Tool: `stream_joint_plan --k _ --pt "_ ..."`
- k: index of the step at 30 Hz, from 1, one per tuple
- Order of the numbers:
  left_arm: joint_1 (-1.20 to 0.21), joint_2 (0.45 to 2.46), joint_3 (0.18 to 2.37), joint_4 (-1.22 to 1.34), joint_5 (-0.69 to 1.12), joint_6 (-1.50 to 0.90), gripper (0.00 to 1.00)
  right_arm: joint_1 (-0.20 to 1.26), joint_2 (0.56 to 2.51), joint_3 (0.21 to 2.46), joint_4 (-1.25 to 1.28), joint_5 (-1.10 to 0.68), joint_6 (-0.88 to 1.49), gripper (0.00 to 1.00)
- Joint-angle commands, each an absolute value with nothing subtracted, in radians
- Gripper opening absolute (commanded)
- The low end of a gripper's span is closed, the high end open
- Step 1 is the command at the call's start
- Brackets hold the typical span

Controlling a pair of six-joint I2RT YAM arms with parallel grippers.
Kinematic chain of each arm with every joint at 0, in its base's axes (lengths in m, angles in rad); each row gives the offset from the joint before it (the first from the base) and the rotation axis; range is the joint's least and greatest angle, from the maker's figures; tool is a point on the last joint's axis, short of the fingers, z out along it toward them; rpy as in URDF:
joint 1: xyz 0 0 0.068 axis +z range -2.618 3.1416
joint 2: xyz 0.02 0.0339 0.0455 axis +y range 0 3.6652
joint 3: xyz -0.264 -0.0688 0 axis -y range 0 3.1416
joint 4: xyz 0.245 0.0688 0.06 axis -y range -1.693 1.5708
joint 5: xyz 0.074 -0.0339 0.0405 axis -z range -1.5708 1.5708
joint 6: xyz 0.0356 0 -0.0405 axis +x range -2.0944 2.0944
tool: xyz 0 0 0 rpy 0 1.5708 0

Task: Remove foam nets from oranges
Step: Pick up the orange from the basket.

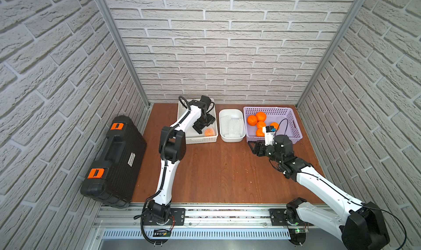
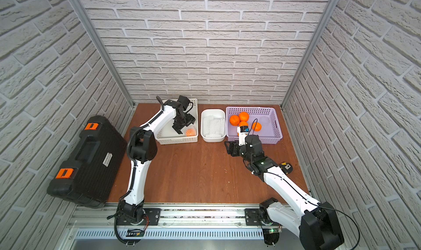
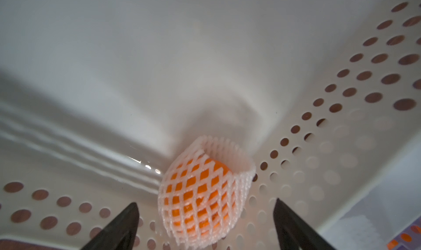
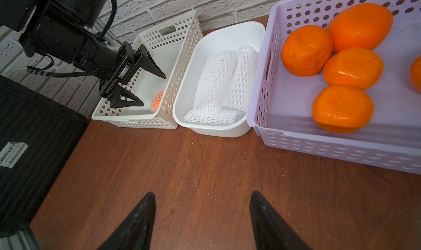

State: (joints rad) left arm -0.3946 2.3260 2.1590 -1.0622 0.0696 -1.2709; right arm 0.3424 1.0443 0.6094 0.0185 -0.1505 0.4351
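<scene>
Glossy perforated plastic basket [image 3: 159, 55], soft foam net [image 3: 243, 180], smooth shiny oranges [image 4: 353, 65], scuffed wood-grain tabletop [image 4: 205, 164], perhaps laminate

Foam net [image 3: 200, 192] white diamond-mesh; basket [image 4: 341, 151] seemingly lilac.

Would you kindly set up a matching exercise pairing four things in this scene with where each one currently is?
Column A
1. netted orange
2. bare oranges
3. empty foam nets
4. right end effector

Column B
a. over the wooden table
b. in the white tub
c. in the white perforated basket
d. in the lilac basket

Pairs: 1-c, 2-d, 3-b, 4-a
</scene>
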Motion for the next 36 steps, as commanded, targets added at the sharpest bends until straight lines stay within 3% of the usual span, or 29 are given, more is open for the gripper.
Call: stream_joint_plan --k 1,23,36 --pt "-0.402 2.364 2.172 -1.092 0.077 -1.313 0.92 0.343 1.033 0.621 0.054 -0.15 0.426 0.67" --pt "-0.411 2.476 2.232 -1.085 0.103 -1.296 0.83 0.342 1.046 0.636 0.022 -0.129 0.418 0.66" --pt "-0.406 2.384 2.148 -1.006 0.08 -1.341 0.61 0.343 1.064 0.635 0.028 -0.114 0.42 0.66"
